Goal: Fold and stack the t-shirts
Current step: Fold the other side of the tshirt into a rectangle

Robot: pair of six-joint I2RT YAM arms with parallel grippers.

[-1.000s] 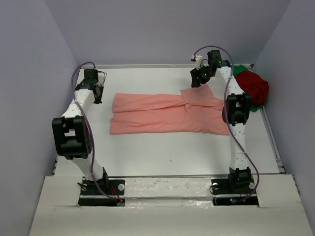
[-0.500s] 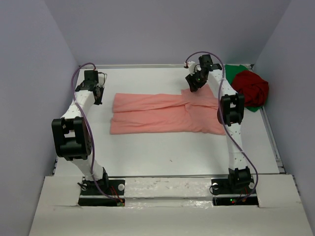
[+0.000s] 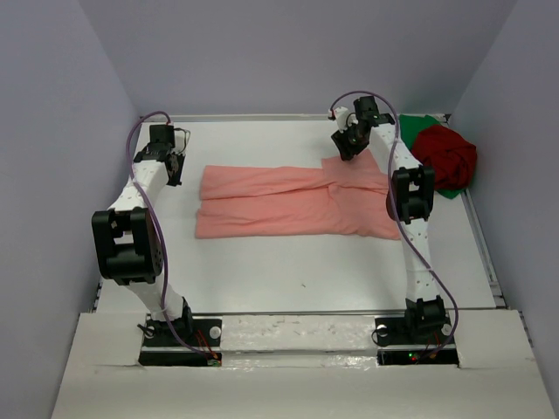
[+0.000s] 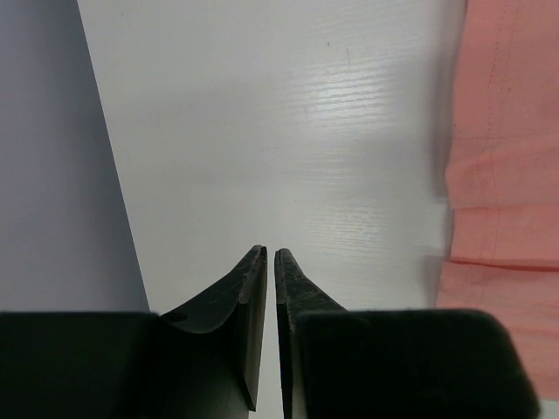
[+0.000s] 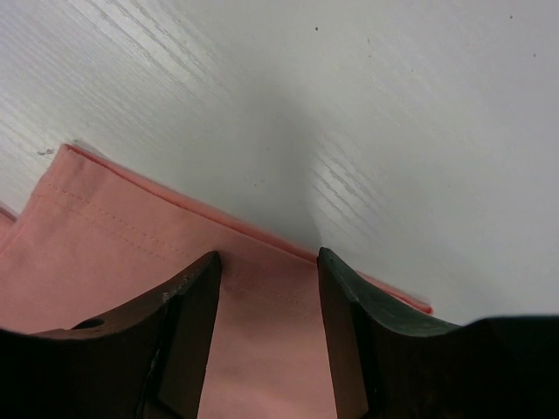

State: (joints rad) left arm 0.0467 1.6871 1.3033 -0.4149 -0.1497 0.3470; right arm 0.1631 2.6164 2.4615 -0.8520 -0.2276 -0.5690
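A salmon-pink t-shirt (image 3: 288, 201) lies flat across the table, folded lengthwise. My right gripper (image 3: 342, 148) is low over the far edge of its right end. In the right wrist view its jaws (image 5: 268, 256) stand open, with the pink cloth (image 5: 113, 253) flat between and under the fingertips. My left gripper (image 3: 175, 170) hovers over bare table just left of the shirt. Its jaws (image 4: 269, 253) are shut to a thin slit with nothing between them, and the shirt's edge (image 4: 498, 131) is off to the right. A dark red t-shirt (image 3: 450, 153) lies bunched on a green one (image 3: 451, 189) at the far right.
The white table (image 3: 288, 271) is walled in by grey panels on the left, back and right. The bunched shirts sit against the right wall close to my right arm's elbow (image 3: 410, 196).
My right gripper has shifted left along the shirt's far edge and settled lower onto the cloth, its jaws narrowing a little. The left arm and the shirts have stayed put.
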